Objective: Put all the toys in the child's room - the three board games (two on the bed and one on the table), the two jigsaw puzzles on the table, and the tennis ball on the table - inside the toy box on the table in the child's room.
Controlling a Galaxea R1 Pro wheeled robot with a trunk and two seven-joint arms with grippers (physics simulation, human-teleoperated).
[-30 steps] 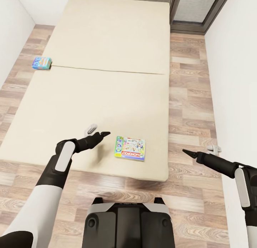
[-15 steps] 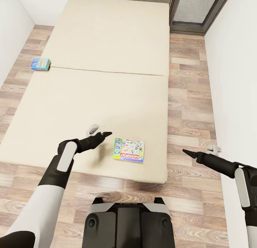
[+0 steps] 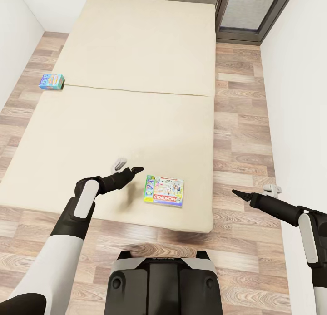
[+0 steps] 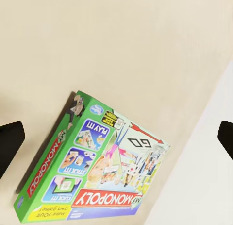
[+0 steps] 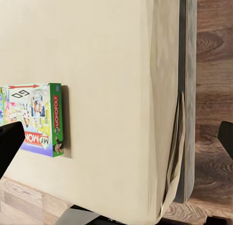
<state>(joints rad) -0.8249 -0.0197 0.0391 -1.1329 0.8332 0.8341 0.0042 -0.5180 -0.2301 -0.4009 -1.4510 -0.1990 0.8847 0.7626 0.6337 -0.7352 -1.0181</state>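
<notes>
Centrally, the cream bed (image 3: 136, 101) fills most of the frame. Lower centre on it lies the Monopoly board game (image 3: 164, 190), with the left gripper (image 3: 131, 170), jaws wide, just to its left. At lower right, over the floor, the right gripper (image 3: 237, 193) is also wide open. A smaller blue board game (image 3: 51, 81) sits at the bed's upper-left edge.

A cream mattress (image 5: 111, 89) is the landmark here. A Monopoly board game box (image 5: 36, 119) lies flat on the mattress, near its foot edge and well in from its side edge, the green side panel with the printed name turned toward that side edge. Beyond the side edge runs wood plank floor (image 5: 211, 69). The sheet hangs loose in a fold at the mattress corner. Two dark fingertips (image 5: 9, 142) of the right gripper stand wide apart, one overlapping the box.
</notes>
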